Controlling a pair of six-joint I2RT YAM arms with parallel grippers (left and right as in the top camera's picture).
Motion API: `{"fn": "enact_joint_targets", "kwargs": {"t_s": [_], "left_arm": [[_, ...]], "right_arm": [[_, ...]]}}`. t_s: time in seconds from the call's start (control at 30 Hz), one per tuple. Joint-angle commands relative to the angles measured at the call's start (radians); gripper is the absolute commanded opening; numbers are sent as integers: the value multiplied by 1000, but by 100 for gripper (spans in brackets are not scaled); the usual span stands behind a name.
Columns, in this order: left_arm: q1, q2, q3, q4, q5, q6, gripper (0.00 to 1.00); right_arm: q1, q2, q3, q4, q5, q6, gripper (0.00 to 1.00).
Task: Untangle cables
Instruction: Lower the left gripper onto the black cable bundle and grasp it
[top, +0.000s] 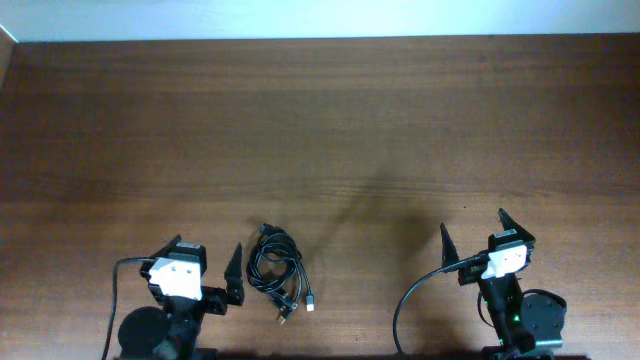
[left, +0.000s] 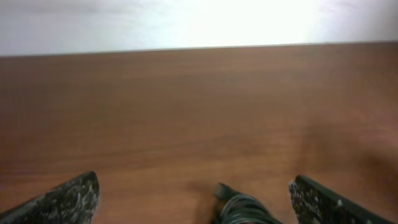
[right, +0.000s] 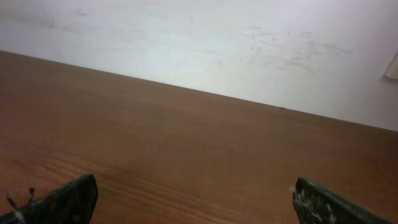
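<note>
The cables (top: 275, 267) lie as one tangled black coil on the wooden table near its front edge, with small plug ends (top: 309, 303) trailing toward the front right. My left gripper (top: 207, 250) is open and empty just left of the coil, not touching it. In the left wrist view the coil's top (left: 244, 207) shows between my open fingers (left: 194, 199), nearer the right one. My right gripper (top: 472, 232) is open and empty, far to the right of the cables. The right wrist view shows only bare table between its fingers (right: 194, 198).
The wooden table (top: 320, 130) stretches back to a white wall (right: 199, 43). Thick black wires (top: 405, 305) fixed to the arms loop beside each base, one by the left arm (top: 112, 300) and one by the right arm.
</note>
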Motion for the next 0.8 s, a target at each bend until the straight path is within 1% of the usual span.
{"fn": "enact_joint_targets", "kwargs": {"t_s": [0.0, 0.13, 0.27, 0.43, 0.5, 0.63, 0.7, 0.77], "left_arm": [[6, 142, 125, -50, 175, -6, 99], [6, 373, 279, -225, 175, -6, 99], [6, 591, 355, -349, 151, -6, 99], [-25, 880, 355, -353, 143, -6, 99], [-74, 991, 355, -351, 69, -6, 99], [-163, 1112, 355, -307, 30, -19, 99], [-183, 1133, 354, -309, -45, -84, 99], [-214, 1159, 352, -308, -95, -104, 99]], "right_arm": [[-4, -10, -5, -6, 2, -7, 99], [-4, -10, -5, -6, 2, -7, 99], [-4, -10, -5, -6, 2, -7, 99], [-4, -10, -5, -6, 2, -7, 99], [-4, -10, -5, -6, 2, -7, 99], [-4, -10, -5, -6, 2, -7, 99], [-4, -10, -5, -6, 2, -7, 99], [-4, -10, -5, -6, 2, -7, 99]]}}
